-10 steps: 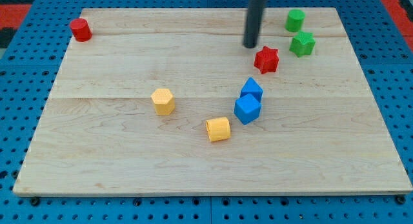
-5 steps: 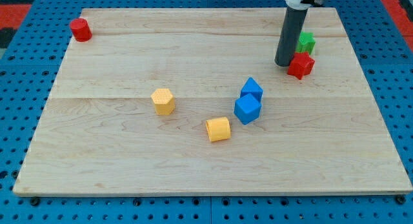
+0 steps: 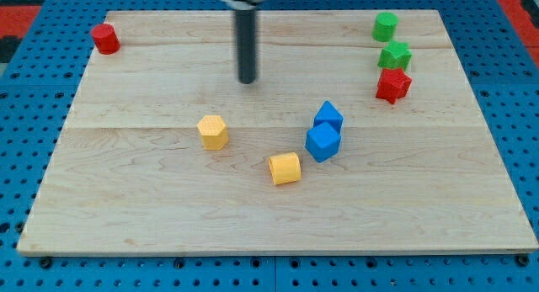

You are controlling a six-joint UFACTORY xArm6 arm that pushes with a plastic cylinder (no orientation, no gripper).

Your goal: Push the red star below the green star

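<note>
Red star [image 3: 393, 85] sits directly below the green star [image 3: 394, 55], touching it, near the board's [image 3: 126, 199] right edge. Looks placed. My tip [image 3: 247, 80] is well left of the red star, clear of every block. No jaws, just a rod. No readable writing.

red star [image 3: 393, 85] just below green star [image 3: 394, 55], my tip [image 3: 248, 80] well left of both

Straight dark cylindrical rod, my tip [image 3: 247, 80] blunt, pale collar above
</note>
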